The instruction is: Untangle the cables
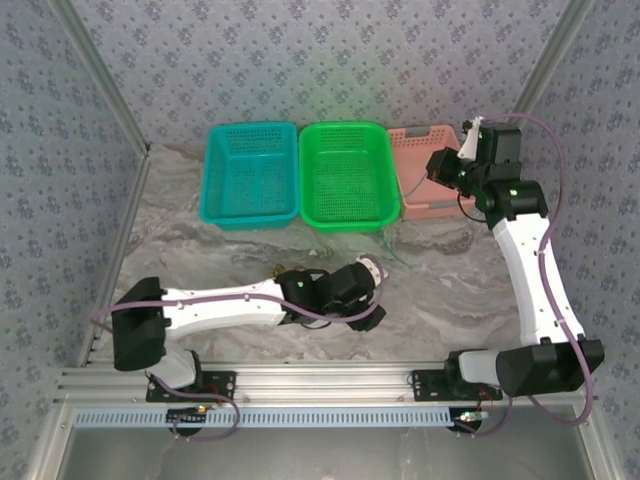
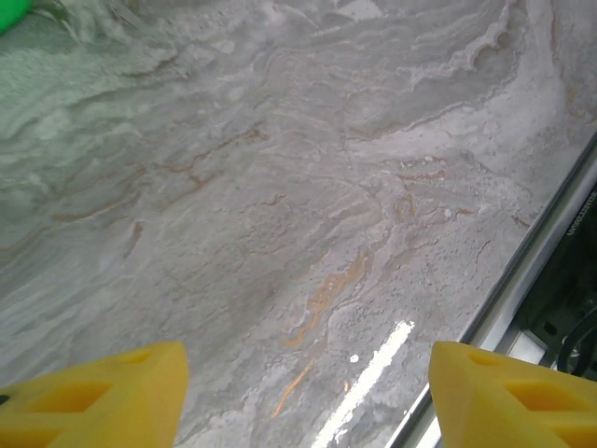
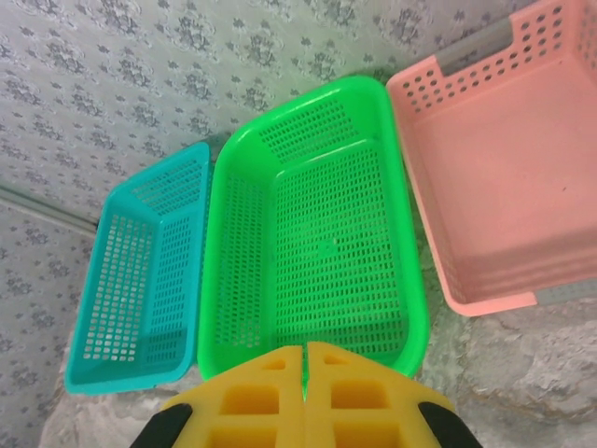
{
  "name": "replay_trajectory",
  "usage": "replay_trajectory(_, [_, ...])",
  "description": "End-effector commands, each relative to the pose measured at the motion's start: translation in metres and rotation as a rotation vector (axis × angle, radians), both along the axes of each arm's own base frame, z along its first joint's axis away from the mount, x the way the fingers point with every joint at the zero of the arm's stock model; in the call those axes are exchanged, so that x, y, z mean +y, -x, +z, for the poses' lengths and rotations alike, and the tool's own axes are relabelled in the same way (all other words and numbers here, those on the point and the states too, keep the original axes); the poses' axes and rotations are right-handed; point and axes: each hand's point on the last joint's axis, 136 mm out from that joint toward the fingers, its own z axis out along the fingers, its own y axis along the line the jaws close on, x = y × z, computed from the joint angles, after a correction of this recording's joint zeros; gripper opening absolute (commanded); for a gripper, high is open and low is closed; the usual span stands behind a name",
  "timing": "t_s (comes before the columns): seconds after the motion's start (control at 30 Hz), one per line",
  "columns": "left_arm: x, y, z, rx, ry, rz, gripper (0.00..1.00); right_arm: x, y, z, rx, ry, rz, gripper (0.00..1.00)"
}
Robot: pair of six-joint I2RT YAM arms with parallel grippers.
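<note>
Seemingly light and limp, the cables (image 1: 390, 250) seemed best pinched near a free end, while the left gripper (image 2: 303, 392) gaped empty and the right gripper (image 3: 306, 373) was clenched on a cable

The left pincer (image 2: 308, 397) gapes wide; the right pincer (image 3: 306, 364) is pressed shut.

White link shells and black joints on left arm (image 1: 225, 298) and right arm (image 1: 530, 265), thin purple-grey hoses (image 1: 561, 170) alongside. Blocky yellow fingers (image 3: 322, 364) with rectangular cut-outs. Black bases (image 1: 465, 368) on aluminium rail (image 1: 320, 378).
</note>
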Motion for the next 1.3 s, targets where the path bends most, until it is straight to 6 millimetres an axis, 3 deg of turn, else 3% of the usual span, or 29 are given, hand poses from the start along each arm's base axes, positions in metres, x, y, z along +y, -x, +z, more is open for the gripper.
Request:
replay_trajectory(0.0, [0.013,-0.003,0.064,-0.060,0.113,0.027,0.70,-0.008,0.002,-0.006,-0.002,0.083,-0.022,0.00])
replay_trajectory(0.1, [0.024,-0.004,0.090,-0.087,0.164,0.042,0.72,-0.009,0.003,-0.010,0.005,0.116,-0.033,0.00])
replay_trajectory(0.2, [0.037,-0.019,0.102,-0.070,0.194,0.086,0.74,-0.001,0.006,-0.012,0.007,0.140,-0.006,0.00])
replay_trajectory(0.37, [0.042,-0.057,0.099,-0.013,0.221,0.125,0.76,0.033,0.015,-0.016,0.008,0.154,0.101,0.00])
replay_trajectory(0.6, [0.024,-0.091,0.093,-0.004,0.227,0.118,0.71,0.067,0.027,-0.031,0.043,0.141,0.196,0.00])
replay_trajectory(0.77, [0.019,-0.105,0.082,-0.015,0.212,0.142,0.53,0.081,0.035,-0.038,0.058,0.124,0.238,0.00])
replay_trajectory(0.87, [0.020,-0.108,0.079,-0.016,0.217,0.150,0.34,0.084,0.038,-0.040,0.064,0.106,0.248,0.00])
replay_trajectory(1.0, [0.020,-0.106,0.079,-0.009,0.234,0.146,0.00,0.085,0.038,-0.041,0.065,0.095,0.248,0.00])
replay_trajectory(1.1, [0.018,-0.102,0.080,0.008,0.258,0.133,0.00,0.083,0.039,-0.040,0.071,0.080,0.244,0.00])
replay_trajectory(1.2, [0.018,-0.102,0.085,0.019,0.300,0.144,0.00,0.078,0.046,-0.031,0.044,0.041,0.219,0.33])
replay_trajectory(1.27, [0.021,-0.104,0.088,0.027,0.330,0.156,0.00,0.077,0.056,-0.025,0.014,-0.006,0.213,0.36])
